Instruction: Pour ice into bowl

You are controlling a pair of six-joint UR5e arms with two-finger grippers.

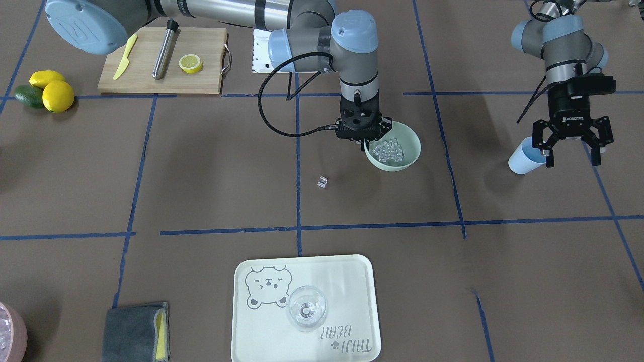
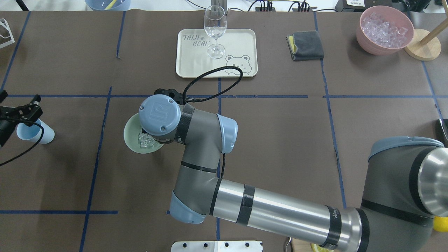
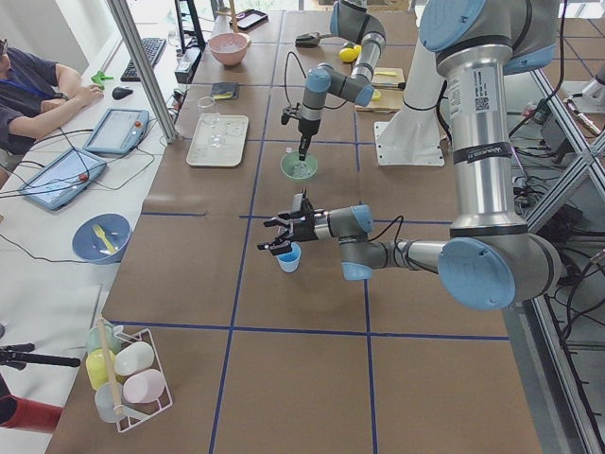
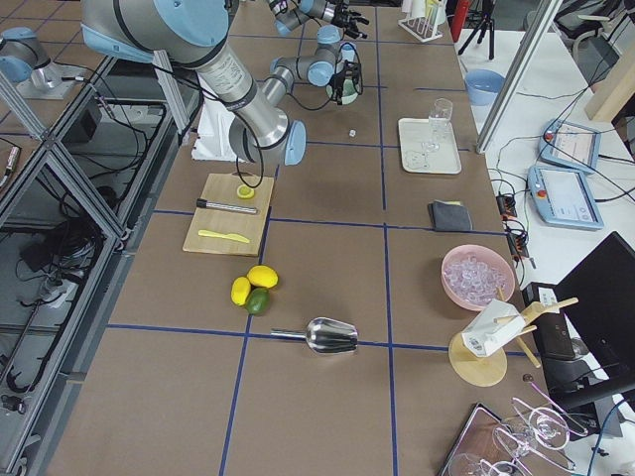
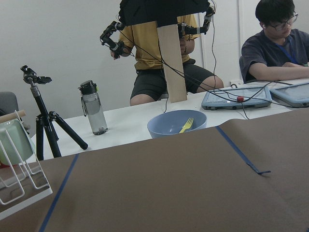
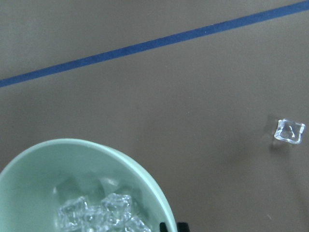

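near edge: tray with a wine glass standing on it. further in, one stray cube sits alone on the table, apart from the bowl. bowl is mid-table, ice piled inside. right gripper is at the bowl's rim, jaws narrow, pinching it. off to the side, left gripper hangs spread wide over the blue cup — not gripping it. cutting board at the far edge.

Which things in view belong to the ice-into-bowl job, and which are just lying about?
Job: ice, bowl, blue cup (probably the pourer), stray cube on the table, right end effector at the bowl's rim.
Lying about: cutting board, lemon slice, tray, wine glass, grey cloth.
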